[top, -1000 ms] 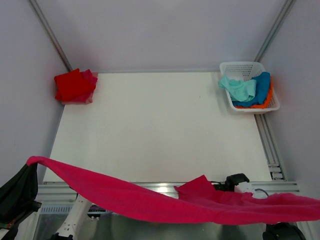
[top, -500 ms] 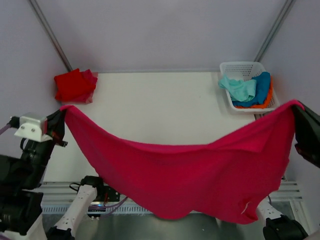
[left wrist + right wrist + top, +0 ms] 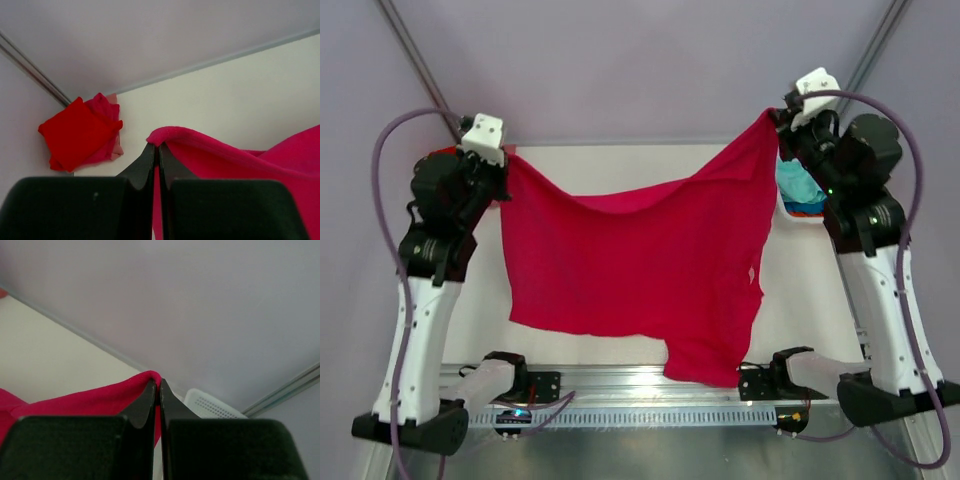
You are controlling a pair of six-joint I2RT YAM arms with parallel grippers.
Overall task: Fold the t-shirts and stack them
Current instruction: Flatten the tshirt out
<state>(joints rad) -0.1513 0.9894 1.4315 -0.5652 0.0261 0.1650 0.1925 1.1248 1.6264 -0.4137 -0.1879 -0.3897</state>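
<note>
Two corners of the crimson-pink t-shirt [image 3: 640,260] are pinched in fully closed tools, left tool [image 3: 156,146] and right tool [image 3: 158,384]; it sags between them, hanging below over the bench [image 3: 240,90]

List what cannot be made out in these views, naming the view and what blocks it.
- Top view: folded red stack, mostly behind the left arm; clear only in the left wrist view.
- Top view: basket and the t-shirts inside, largely behind the right arm; the right wrist view shows only a basket corner.
- Top view: table under the held crimson-pink t-shirt.
- Wrist views: which part of that shirt is pinched, hidden by the fingers.
</note>
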